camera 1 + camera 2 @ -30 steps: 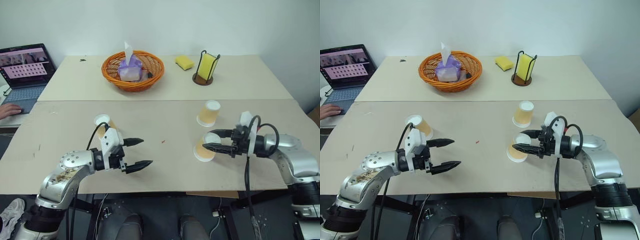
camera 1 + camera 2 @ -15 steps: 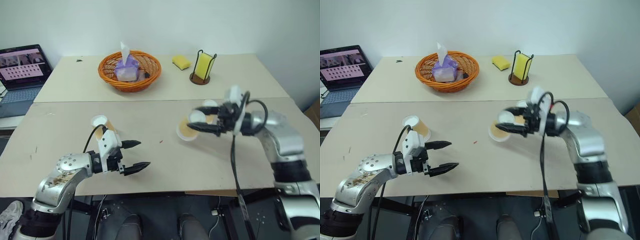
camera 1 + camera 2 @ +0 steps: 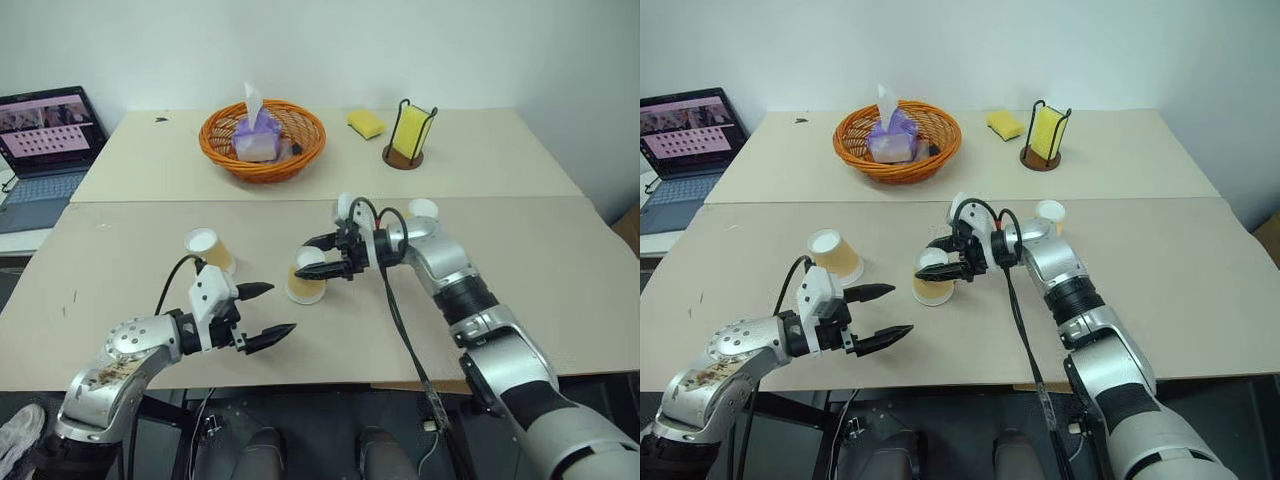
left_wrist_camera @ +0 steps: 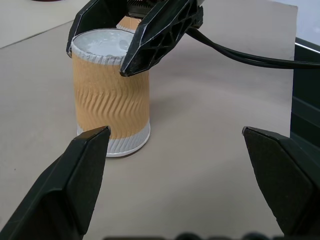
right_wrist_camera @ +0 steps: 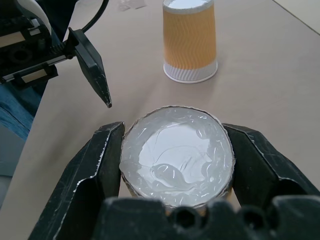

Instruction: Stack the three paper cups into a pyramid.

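two beige counter (image 3: 560, 290) boards meet below a white wall (image 3: 400, 50); my right pincer (image 3: 322, 256) pinches a cup (image 3: 304, 283) mid-frame, my left pincer (image 3: 262, 312) spread.

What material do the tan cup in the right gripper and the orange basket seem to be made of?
Tan ripple-walled cup: apparently paper, matte, with a wavy embossed wall and white base. Orange basket: seemingly woven wicker or plastic strands; the weave shows, but which material cannot be told.
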Tool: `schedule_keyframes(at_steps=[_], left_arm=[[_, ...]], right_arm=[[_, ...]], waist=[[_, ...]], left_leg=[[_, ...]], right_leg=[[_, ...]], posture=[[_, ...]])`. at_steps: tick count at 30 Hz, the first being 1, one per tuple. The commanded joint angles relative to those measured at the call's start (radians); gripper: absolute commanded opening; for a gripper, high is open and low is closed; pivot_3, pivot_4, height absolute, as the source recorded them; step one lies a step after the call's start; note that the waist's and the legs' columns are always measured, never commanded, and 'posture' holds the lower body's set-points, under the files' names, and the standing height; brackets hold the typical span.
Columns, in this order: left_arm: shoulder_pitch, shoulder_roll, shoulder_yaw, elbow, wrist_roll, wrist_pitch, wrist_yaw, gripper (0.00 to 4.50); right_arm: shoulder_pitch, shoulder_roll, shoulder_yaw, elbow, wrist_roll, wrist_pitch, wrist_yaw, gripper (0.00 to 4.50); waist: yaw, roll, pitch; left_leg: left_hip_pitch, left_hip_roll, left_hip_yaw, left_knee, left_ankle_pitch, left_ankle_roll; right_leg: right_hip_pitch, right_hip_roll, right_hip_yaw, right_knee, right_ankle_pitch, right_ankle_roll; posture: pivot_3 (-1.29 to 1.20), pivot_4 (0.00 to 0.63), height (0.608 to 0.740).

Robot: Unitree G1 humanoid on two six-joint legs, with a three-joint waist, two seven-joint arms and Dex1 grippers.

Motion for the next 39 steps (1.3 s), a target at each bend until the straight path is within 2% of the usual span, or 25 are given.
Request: schedule_keyframes(at_steps=[1,11,13,14,16,20,25,31,33,35,39], left_arm=[[0.018,-0.003,0.030,-0.061,-0.021,0.010,0.021,4.50],[0.033,-0.007,0.035,-0.080,-0.019,0.019,0.048,4.50],[0.035,-0.009,0.034,-0.081,-0.017,0.019,0.053,4.50],[0.035,-0.009,0.033,-0.081,-0.015,0.017,0.054,4.50],[0.036,-0.009,0.032,-0.077,-0.013,0.014,0.053,4.50],[0.032,-0.008,0.031,-0.072,-0.011,0.012,0.050,4.50],[0.019,-0.008,0.024,-0.059,-0.007,0.008,0.042,4.50],[0.010,-0.010,0.016,-0.047,-0.002,0.003,0.035,4.50],[0.007,-0.013,0.013,-0.041,0.001,0.001,0.035,4.50],[0.005,-0.015,0.010,-0.040,0.001,0.002,0.037,4.50],[-0.009,-0.014,0.008,-0.028,0.002,0.004,0.034,4.50]], right_arm=[[-0.078,0.035,-0.030,0.113,-0.035,-0.079,-0.005,2.78],[-0.166,0.110,-0.038,0.284,-0.090,-0.159,0.009,2.78],[-0.173,0.119,-0.047,0.297,-0.094,-0.163,0.010,3.78],[-0.176,0.121,-0.053,0.302,-0.096,-0.165,0.010,3.87],[-0.182,0.124,-0.064,0.307,-0.103,-0.174,0.006,4.43],[-0.176,0.102,-0.078,0.262,-0.106,-0.181,0.008,4.47],[-0.088,0.011,-0.094,0.013,-0.066,-0.087,0.056,4.47],[0.150,-0.169,-0.186,-0.534,0.083,0.181,0.047,4.47],[0.245,-0.217,-0.268,-0.689,0.154,0.284,-0.014,4.47],[0.360,-0.238,-0.375,-0.814,0.182,0.371,-0.148,4.47],[0.530,-0.201,-0.509,-0.923,0.111,0.456,-0.463,4.47]], waist=[[-0.005,0.000,0.000],[-0.015,0.000,0.000],[-0.019,0.000,0.000],[-0.021,0.000,0.000],[-0.021,0.000,0.000],[-0.021,0.000,0.000],[-0.015,0.000,0.000],[0.002,0.000,0.000],[0.004,0.000,0.000],[0.006,0.000,0.000],[0.005,0.000,0.000]], left_leg=[[0.001,0.000,0.000,0.000,0.000,0.000],[0.002,0.000,0.000,-0.001,0.000,0.000],[0.002,0.000,0.000,-0.001,0.000,0.000],[0.002,0.000,0.000,-0.001,0.000,0.000],[0.002,0.000,0.000,-0.001,0.000,0.000],[0.001,0.000,0.000,-0.002,0.000,0.000],[0.001,0.000,0.000,-0.002,0.000,0.000],[0.000,0.000,0.000,-0.001,0.000,0.000],[-0.001,0.000,0.000,-0.001,0.000,0.000],[-0.001,0.000,0.000,-0.001,0.000,0.000],[0.001,0.000,0.000,0.000,0.000,0.000]], right_leg=[[0.000,0.000,0.000,0.000,0.000,0.000],[0.001,0.000,0.000,0.000,0.000,0.000],[0.001,0.000,0.000,0.000,0.000,0.000],[0.001,0.000,0.000,0.001,0.000,0.000],[0.001,0.000,0.000,0.001,0.000,0.000],[0.000,0.000,0.000,0.000,0.000,0.000],[0.000,0.000,0.000,0.000,0.000,0.000],[0.000,0.000,0.000,0.000,0.000,0.000],[0.000,-0.001,0.000,-0.001,0.000,0.000],[0.000,-0.001,0.000,-0.001,0.000,0.000],[0.002,0.000,0.000,-0.001,0.000,0.000]], posture=[[0.00,0.150,0.740],[0.00,0.150,0.740],[0.00,0.150,0.740],[0.00,0.150,0.740],[0.00,0.150,0.740],[0.00,0.150,0.740],[0.00,0.150,0.740],[0.00,0.150,0.740],[0.00,0.150,0.740],[0.00,0.150,0.740],[0.00,0.150,0.740]])
